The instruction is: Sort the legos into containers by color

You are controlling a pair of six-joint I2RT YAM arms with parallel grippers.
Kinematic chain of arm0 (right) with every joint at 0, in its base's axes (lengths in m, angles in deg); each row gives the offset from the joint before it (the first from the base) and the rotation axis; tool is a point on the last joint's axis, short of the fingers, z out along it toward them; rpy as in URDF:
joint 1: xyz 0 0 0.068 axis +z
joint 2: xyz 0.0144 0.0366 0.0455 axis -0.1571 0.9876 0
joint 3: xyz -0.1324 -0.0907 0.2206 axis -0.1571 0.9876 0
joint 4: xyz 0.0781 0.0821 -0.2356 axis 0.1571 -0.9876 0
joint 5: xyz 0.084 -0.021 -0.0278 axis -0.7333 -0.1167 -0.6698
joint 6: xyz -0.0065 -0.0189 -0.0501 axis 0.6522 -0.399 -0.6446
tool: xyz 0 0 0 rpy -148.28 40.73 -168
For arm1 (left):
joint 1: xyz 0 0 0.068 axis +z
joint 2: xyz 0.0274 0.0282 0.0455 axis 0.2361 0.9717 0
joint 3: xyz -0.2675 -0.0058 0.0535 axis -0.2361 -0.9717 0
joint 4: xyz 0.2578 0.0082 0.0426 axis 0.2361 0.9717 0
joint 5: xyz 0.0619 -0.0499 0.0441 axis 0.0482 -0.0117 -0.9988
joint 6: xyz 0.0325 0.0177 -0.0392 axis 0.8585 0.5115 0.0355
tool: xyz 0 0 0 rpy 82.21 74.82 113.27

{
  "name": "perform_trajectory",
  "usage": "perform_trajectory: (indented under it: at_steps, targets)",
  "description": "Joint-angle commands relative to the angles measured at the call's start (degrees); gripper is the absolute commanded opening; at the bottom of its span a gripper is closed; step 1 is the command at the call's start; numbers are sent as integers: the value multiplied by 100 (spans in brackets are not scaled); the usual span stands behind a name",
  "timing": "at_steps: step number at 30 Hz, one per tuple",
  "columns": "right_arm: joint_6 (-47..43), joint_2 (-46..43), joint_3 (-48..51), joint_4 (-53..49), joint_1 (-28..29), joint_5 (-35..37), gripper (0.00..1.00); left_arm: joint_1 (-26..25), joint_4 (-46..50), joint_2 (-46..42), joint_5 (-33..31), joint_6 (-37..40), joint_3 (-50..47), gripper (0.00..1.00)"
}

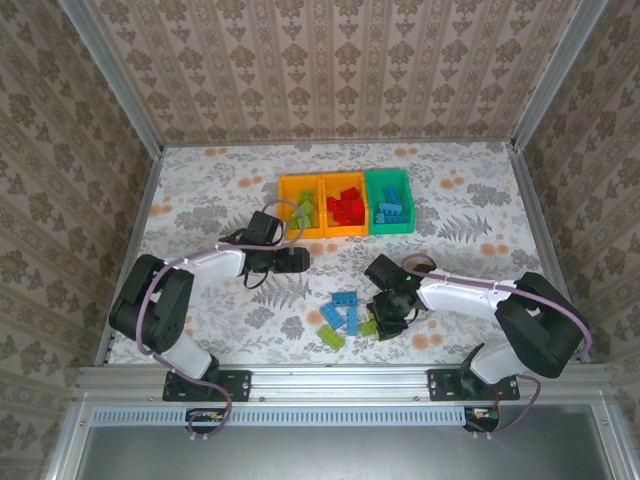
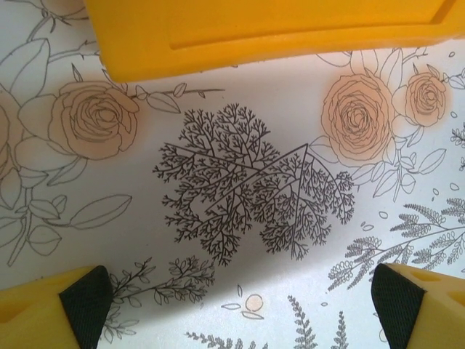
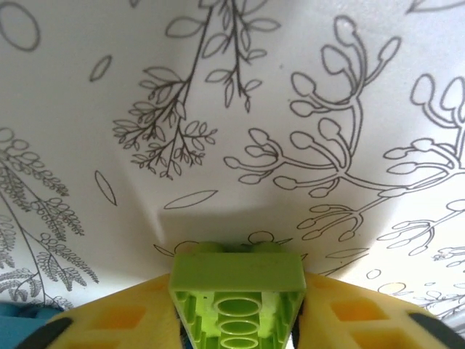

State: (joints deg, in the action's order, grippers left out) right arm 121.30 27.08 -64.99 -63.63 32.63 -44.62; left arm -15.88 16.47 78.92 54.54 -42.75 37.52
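Step in hand: pick-up of a green piece from the loose pile. Right hand (image 1: 384,322) sits low at the right edge of the loose bricks (image 1: 340,315), near the front of the counter (image 1: 200,190). Its fingers (image 3: 123,320) are clamped on a lime brick (image 3: 236,280), hollow underside toward the wrist camera. Whether the brick is clear of the counter, cannot tell. Left hand (image 1: 296,260) sits just in front of the left orange bin (image 1: 300,180), fingers wide apart, nothing between them. Sorting so far reads as lime bricks (image 1: 305,205) in the left orange bin, red bricks (image 1: 345,208) in the middle orange bin (image 1: 343,179) and blue bricks (image 1: 392,208) in the green bin (image 1: 388,174). Several blue and lime pieces lie unsorted, so the task looks well along but not finished. Next move, as I judge it: open the right fingers and release the brick close to where it is now, by the loose pile. The left arm lies near the path to the left orange bin and may need room. View differences: the overhead view gives the layout and bin contents, but the arm hides the grip. The right wrist view shows the clamped brick plainly but no bins. The left wrist view shows the gap between its fingers and an orange wall close ahead, most likely the left bin.
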Motion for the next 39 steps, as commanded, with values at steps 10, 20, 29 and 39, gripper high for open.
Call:
perform_trajectory:
  at_steps: [10, 20, 29, 39]
  targets:
    - [-1923, 190, -691, -435, -689, 1426, 28, -248, 720, -884, -325, 1, -299, 96]
    - [-5809, 1403, -3977, -516, -888, 1653, 30, -335, 907, -1449, -556, -541, -938, 97]
    - [-7205, 3691, -6639, 131, -818, 174, 31, -333, 1084, -1528, -614, -591, -957, 97]
    - [-7093, 4797, -7800, 169, -871, -62, 55, -342, 1116, -1601, -588, -671, -958, 97]
